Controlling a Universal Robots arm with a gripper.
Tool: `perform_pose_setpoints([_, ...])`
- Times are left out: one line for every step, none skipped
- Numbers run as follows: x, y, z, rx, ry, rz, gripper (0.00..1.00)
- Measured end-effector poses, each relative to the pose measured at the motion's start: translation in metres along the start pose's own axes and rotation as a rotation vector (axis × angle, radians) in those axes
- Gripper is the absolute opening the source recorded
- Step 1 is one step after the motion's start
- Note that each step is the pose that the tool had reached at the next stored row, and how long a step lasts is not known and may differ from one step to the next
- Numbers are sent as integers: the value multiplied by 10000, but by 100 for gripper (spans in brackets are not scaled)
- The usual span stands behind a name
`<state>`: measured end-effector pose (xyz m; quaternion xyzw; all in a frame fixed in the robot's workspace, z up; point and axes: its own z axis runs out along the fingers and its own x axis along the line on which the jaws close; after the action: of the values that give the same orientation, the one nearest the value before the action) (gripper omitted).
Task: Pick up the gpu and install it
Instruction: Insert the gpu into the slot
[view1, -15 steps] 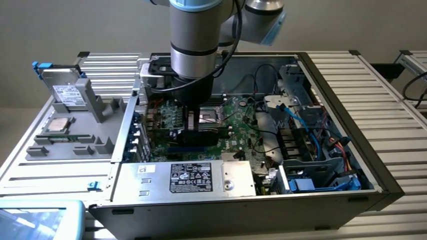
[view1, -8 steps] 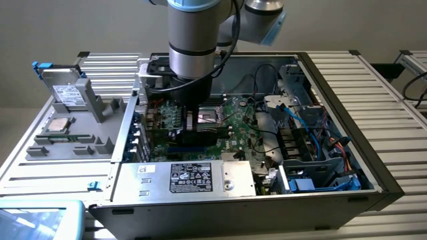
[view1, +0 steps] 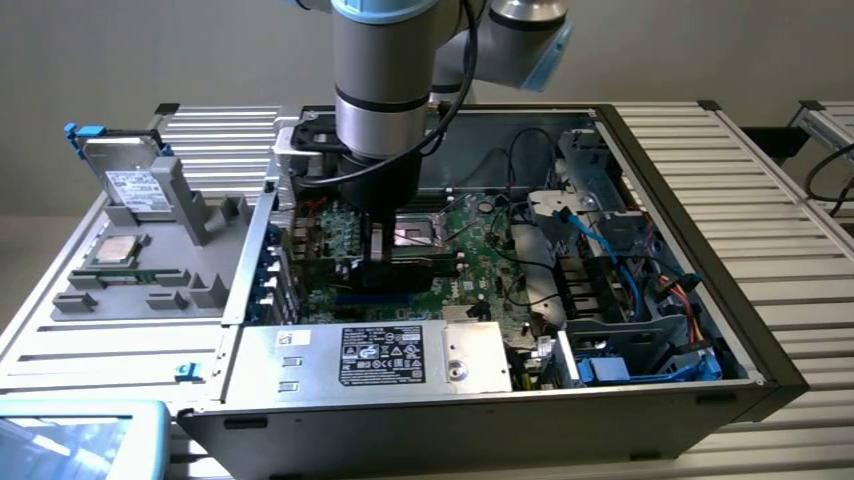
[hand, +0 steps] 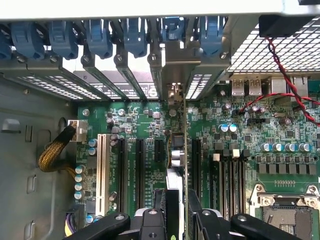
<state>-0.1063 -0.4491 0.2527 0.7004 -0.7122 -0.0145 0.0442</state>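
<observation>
Because the card has to meet its slot edge first, my fingers (hand: 152, 223) are clamped on the gpu (hand: 184, 150), one on each face. They hold it upright over the motherboard (hand: 135, 120), inside the open computer case (view1: 467, 430) that stands on the desk (view1: 787, 300). Looking down along it in the wrist view, I see the board as a thin green line. Its silver bracket (hand: 176, 65) sits up against the case's rear wall, among the blue latches (hand: 135, 37), which should line it up with an opening there. Whether the lower edge is seated in a slot I cannot tell, as the card itself hides it.
</observation>
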Motion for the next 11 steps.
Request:
perform_pose_setpoints([0,0,0,0,0,0,28])
perform_pose_setpoints([-1,0,0,0,0,0,28])
perform_pose_setpoints([-1,1,0,0,1,-1,28])
perform_pose_setpoints([-1,2,0,1,1,0,28])
perform_pose_setpoints([-1,3,0,4,5,0,28])
perform_pose_setpoints([-1,5,0,8,9,2,28])
perform_pose_setpoints([-1,7,0,12,14,2,28])
perform_pose_setpoints([0,9,0,16,20,3,28])
perform_pose_setpoints([0,15,1,27,40,5,28])
perform_pose_setpoints([0,19,1,40,68,7,28])
perform_pose_setpoints([0,21,2,47,89,10,28])
